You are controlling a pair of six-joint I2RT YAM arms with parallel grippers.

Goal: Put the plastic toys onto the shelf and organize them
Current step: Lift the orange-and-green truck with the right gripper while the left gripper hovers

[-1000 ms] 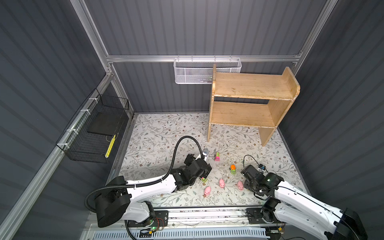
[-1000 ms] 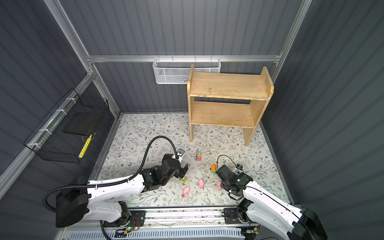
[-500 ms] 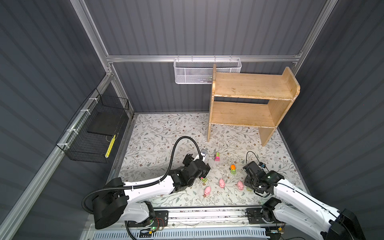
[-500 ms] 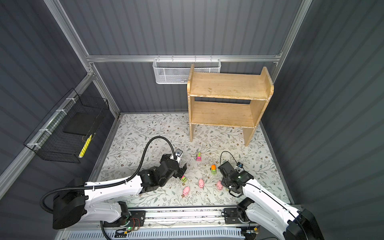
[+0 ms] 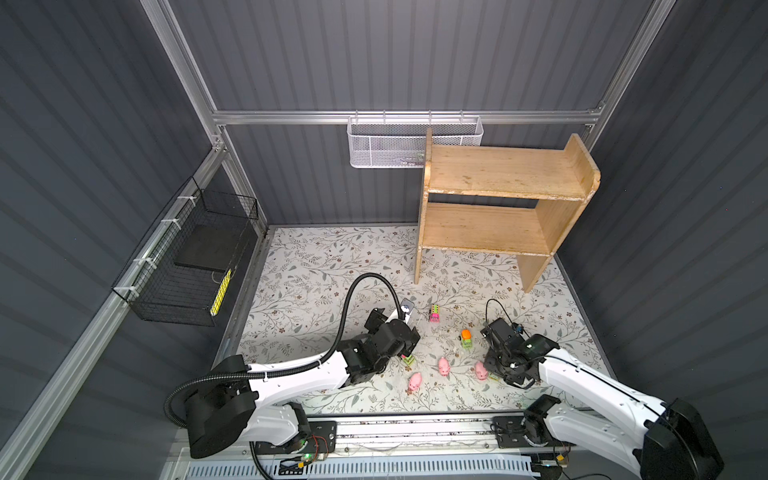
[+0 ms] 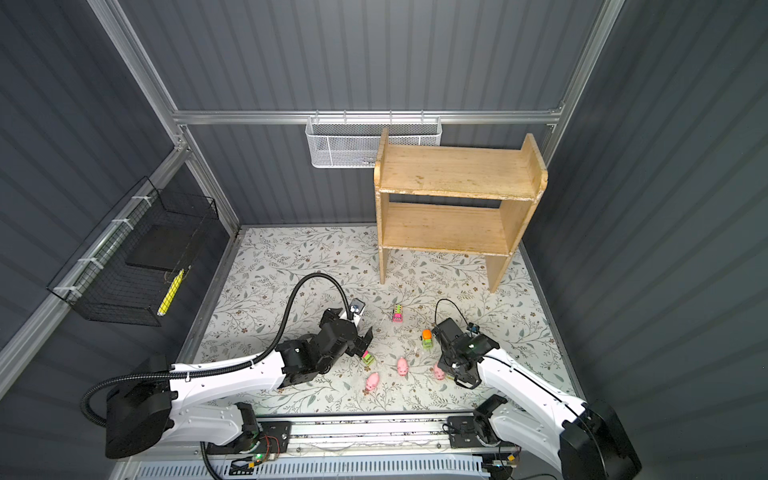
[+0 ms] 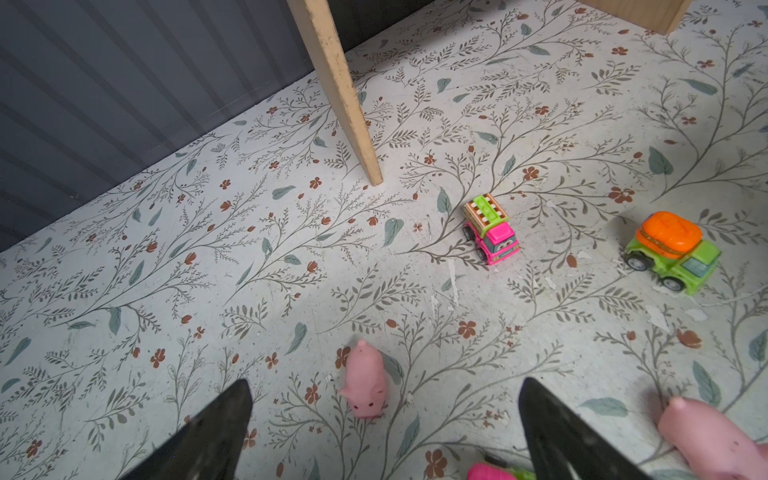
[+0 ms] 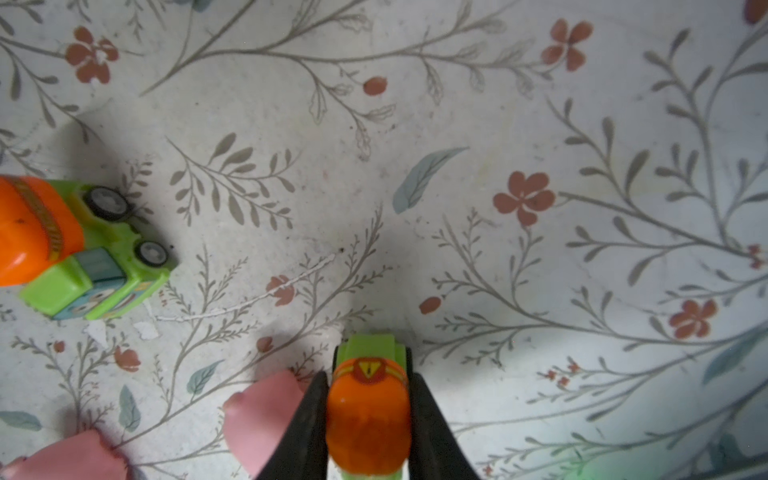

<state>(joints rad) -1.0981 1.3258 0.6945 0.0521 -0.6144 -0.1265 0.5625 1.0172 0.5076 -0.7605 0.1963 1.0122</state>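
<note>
Right wrist view: right gripper (image 8: 369,378) clamps an orange-topped vehicle (image 8: 368,419) (pig (image 8: 262,411) just beside); next, presumably, a lift toward the shelf (image 5: 503,176). Left gripper (image 7: 384,384) gapes wide.

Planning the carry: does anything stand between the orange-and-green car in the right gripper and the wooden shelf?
Nothing visible does. The right gripper has its jaws closed on the car; the floor toward the shelf is bare. A second orange-topped truck sits beside that line and a pig beside one jaw; a lift should clear both.

A pink pig (image 5: 444,366) lies on the mat (image 5: 316,266), well apart from the shelf (image 5: 498,178).
</note>
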